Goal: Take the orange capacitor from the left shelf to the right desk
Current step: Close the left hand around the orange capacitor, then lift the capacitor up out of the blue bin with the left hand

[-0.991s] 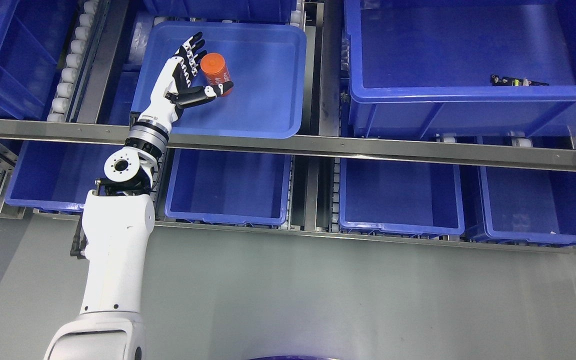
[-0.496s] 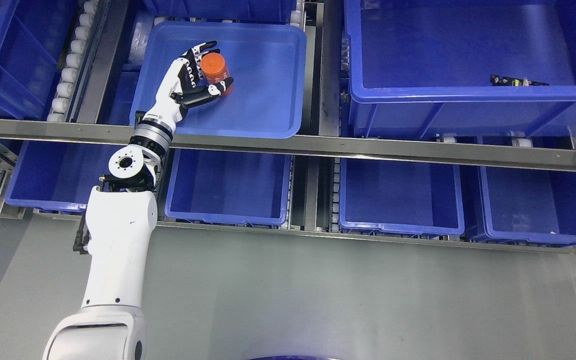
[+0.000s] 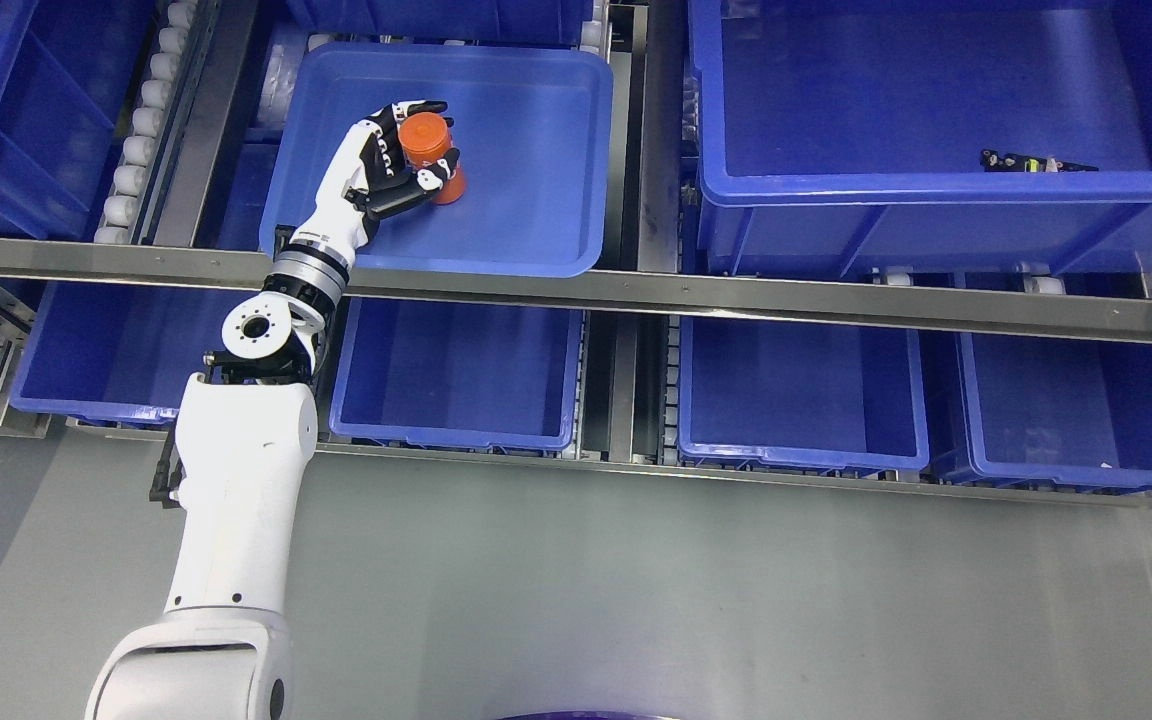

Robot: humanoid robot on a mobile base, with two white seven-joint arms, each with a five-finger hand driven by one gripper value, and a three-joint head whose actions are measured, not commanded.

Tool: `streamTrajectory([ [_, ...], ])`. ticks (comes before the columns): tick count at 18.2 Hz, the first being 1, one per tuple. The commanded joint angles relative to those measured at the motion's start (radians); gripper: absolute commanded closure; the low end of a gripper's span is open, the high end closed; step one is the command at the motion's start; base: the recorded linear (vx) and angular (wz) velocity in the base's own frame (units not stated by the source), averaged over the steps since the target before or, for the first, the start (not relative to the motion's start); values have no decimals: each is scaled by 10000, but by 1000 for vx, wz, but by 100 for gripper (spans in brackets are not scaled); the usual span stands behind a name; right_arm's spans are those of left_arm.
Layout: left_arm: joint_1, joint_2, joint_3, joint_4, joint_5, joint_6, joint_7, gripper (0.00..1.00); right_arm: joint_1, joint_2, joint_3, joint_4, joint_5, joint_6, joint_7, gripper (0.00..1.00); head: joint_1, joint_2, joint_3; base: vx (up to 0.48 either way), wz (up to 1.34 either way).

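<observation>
The orange capacitor [image 3: 429, 150] stands in the shallow blue tray [image 3: 536, 230] on the upper level of the shelf [image 3: 636, 290], toward the tray's left half and well away from its rims. The left hand [image 3: 398, 165] reaches up over the shelf's front rail and has its fingers [image 3: 423, 107] curled around the capacitor's far side, with the thumb pressing across the near side, so the can looks held between them, though how firm the contact is cannot be judged from above. The step in hand is securing the grasp before lifting. To do it well, the fingers should finish closing evenly around the middle of the cylinder instead of its top edge, since a smooth round can may roll or squirt out of a lopsided pinch. The lift should go straight up until the base clears the tray's rim, then back over the rail without tilting. The right hand and the surface it must reach are out of view.
</observation>
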Motion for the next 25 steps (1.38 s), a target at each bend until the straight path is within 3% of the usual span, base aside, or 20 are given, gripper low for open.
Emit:
streamTrajectory([
  [1,-15,175,81,1078,323,-1460,11,98,199,-175,-123,-174,31,-19,4,0,0,0,0,0,0],
  [5,-31,175,310,775,582,-1968,11,100,199,-175,-123,-174,31,-19,4,0,0,0,0,0,0],
  [11,429,175,-163,-2229,2298,-3334,119,99,199,-175,-123,-174,31,-19,4,0,0,0,0,0,0],
  [13,445,175,-591,-2570,2882,-4388,454,99,199,-175,-123,-174,31,-34,4,0,0,0,0,0,0],
  [17,750,175,-1711,-2908,2885,-6522,2370,99,199,-175,-123,-174,31,-34,4,0,0,0,0,0,0],
  [25,1839,175,-2235,-3813,2885,-6557,2589,99,199,-175,-123,-174,31,-35,4,0,0,0,0,0,0],
])
